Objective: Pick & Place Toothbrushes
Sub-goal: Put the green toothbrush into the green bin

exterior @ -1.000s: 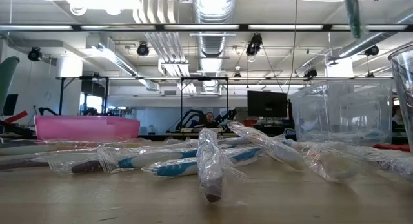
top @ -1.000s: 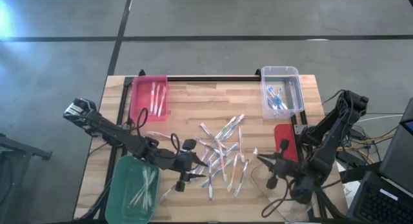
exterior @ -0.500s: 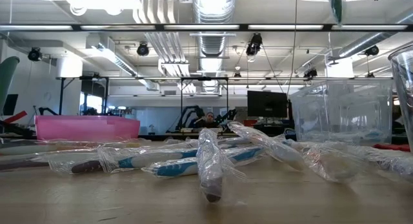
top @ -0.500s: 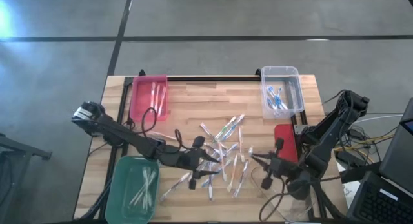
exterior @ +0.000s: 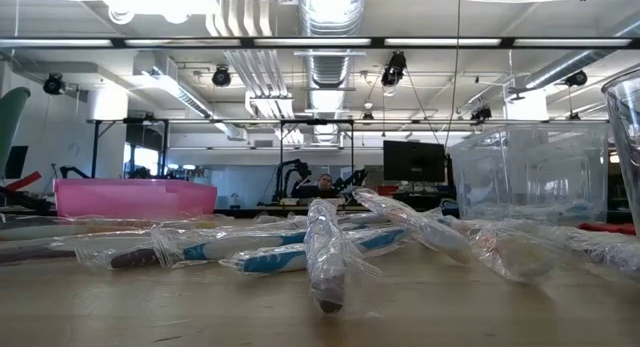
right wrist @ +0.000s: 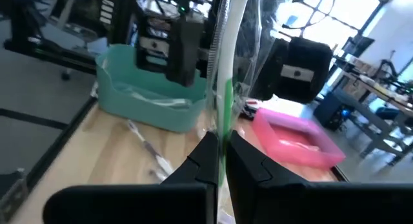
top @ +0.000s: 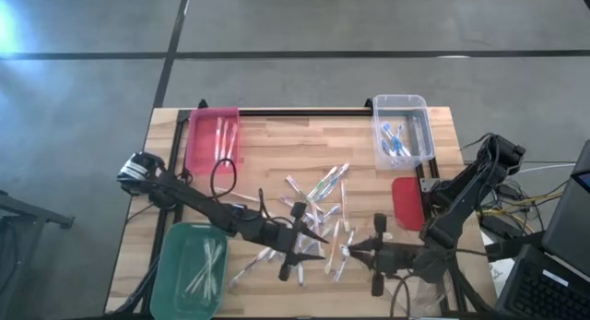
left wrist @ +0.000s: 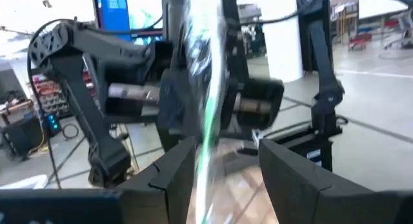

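A heap of wrapped toothbrushes (top: 323,205) lies in the middle of the table and shows up close in the low view (exterior: 320,252). My right gripper (top: 355,255) is shut on one toothbrush with a green accent (right wrist: 224,101), in a clear wrapper, near the table's near edge. My left gripper (top: 316,240) faces it from the left. It is open, its fingers (left wrist: 171,182) stopping short of that same toothbrush (left wrist: 206,121). Neither gripper shows in the low view. My right gripper pinches the wrapped toothbrush between its two fingers (right wrist: 201,162) on the pale shaft just below the green accent (right wrist: 223,130). The fingers lie across the shaft. The toothbrush is lifted clear of the table, and its long end sticks out beyond the fingers.
A green bin (top: 194,269) holding toothbrushes sits at the near left. A pink bin (top: 214,138) is at the far left and a clear bin (top: 403,131) at the far right, both with toothbrushes inside. A red flat piece (top: 407,202) lies at the right edge.
My left gripper has moved toward the table's right, and my right gripper has moved toward the left and the near edge, so the two now nearly meet. The toothbrush tip seen high in the low view has gone out of it.
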You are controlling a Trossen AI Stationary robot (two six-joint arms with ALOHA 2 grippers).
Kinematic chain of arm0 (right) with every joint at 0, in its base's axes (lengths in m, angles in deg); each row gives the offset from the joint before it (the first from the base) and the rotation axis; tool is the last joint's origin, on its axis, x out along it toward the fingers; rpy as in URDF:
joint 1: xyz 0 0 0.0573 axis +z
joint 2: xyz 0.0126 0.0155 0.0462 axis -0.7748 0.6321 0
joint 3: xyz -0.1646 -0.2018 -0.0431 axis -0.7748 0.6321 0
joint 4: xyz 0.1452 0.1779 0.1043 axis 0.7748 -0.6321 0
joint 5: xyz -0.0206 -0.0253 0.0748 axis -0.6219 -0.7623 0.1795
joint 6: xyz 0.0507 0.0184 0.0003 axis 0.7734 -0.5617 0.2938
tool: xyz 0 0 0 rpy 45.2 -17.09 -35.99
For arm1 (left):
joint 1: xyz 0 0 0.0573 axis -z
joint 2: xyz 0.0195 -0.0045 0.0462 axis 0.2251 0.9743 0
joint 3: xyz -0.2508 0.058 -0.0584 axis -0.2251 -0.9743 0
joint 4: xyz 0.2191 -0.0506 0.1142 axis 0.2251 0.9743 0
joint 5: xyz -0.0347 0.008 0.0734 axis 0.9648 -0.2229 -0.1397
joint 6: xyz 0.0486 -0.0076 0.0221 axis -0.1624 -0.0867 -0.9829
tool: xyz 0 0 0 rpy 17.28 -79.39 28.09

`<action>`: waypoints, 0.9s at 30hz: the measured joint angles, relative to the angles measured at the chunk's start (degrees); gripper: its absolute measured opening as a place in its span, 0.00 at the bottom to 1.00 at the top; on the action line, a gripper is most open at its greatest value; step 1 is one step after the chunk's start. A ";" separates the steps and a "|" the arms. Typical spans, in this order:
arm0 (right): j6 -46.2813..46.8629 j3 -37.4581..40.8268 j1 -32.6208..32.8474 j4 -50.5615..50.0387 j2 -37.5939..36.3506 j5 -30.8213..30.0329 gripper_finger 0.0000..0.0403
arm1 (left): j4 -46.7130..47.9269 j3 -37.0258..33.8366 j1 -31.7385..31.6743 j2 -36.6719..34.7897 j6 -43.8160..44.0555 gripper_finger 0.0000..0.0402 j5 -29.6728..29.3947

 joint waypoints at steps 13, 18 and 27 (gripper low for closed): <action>0.00 0.00 -3.08 0.71 0.67 4.48 0.02 | 1.59 7.24 -0.58 3.99 -3.14 0.44 -0.07; -0.98 0.00 -3.21 1.72 0.67 4.48 0.02 | 2.34 8.31 -1.38 5.29 -2.33 0.44 -0.34; -1.53 0.00 -3.21 1.58 0.65 4.46 0.02 | 2.65 8.74 -1.61 5.41 -1.93 0.27 -0.10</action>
